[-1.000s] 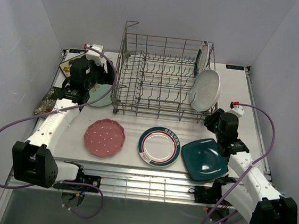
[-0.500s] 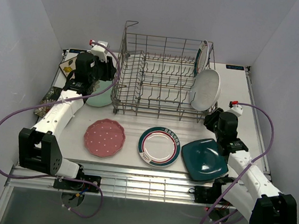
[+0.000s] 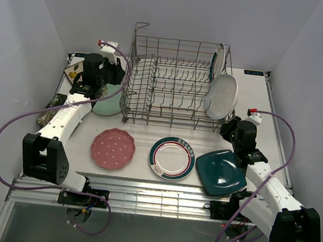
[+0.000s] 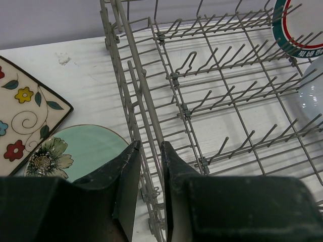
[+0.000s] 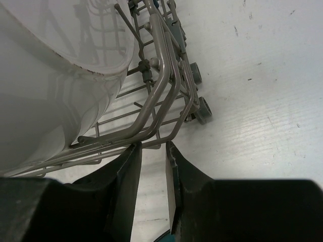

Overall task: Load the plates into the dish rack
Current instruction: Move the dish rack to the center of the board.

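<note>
Both arms are near the large grey metal wire dish rack (image 3: 167,120), not on a plate. Left gripper (image 4: 150,151): jaws narrowed to a slit with nothing between them; looks empty. Right gripper (image 5: 153,147): same narrow gap, empty, close by the rack's front-right corner. White oval plate (image 3: 222,97) and one teal-and-red-rimmed round plate (image 3: 217,60) stand in the rack's right end. The other plates lie flat on the white bench (image 3: 143,132), with the mint round plate (image 3: 110,107) just beside the rack's left wall. The step reads as the left arm shifting slightly near the plates at left before more loading. Next move likely needs the left arm alone to go for a plate, slowly, so the standing plates don't tip and the mint plate isn't hit.
</note>
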